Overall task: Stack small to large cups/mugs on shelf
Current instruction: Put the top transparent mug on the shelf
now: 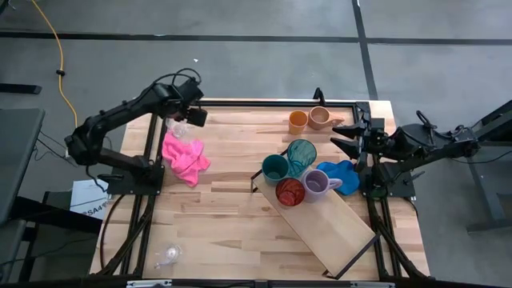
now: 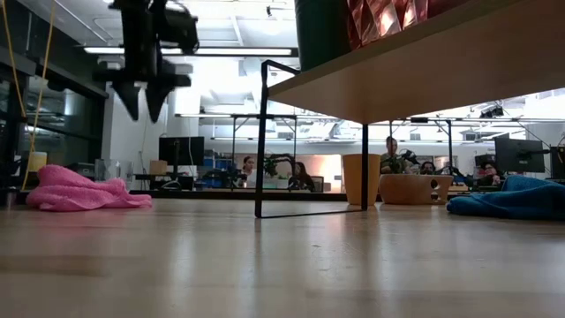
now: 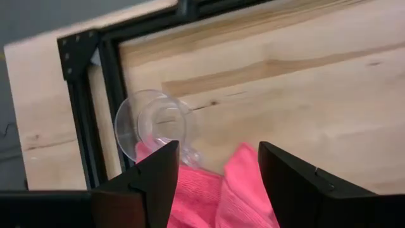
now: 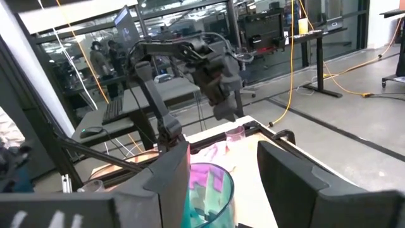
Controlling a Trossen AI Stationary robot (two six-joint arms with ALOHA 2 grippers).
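Left gripper (image 1: 189, 122) hangs open and empty, upper left of the high view, over a clear glass (image 3: 155, 123) standing just beside the pink cloth (image 1: 185, 155). Right gripper (image 1: 342, 134) waits open at right, by the blue cloth (image 1: 342, 173). Shelf (image 1: 320, 218) runs diagonally, lower centre-right, with four cups bunched at its upper end; orange mug (image 1: 298, 122) and tan mug (image 1: 320, 118) sit above. Step looks like fetching the glass; next move calls for a descent with fingers straddling its rim, clear of the cloth

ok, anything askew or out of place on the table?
Yes. The shelf sits diagonally, not square to the table edges. One clear glass stands upright beside the pink cloth, another sits alone near the front-left corner.
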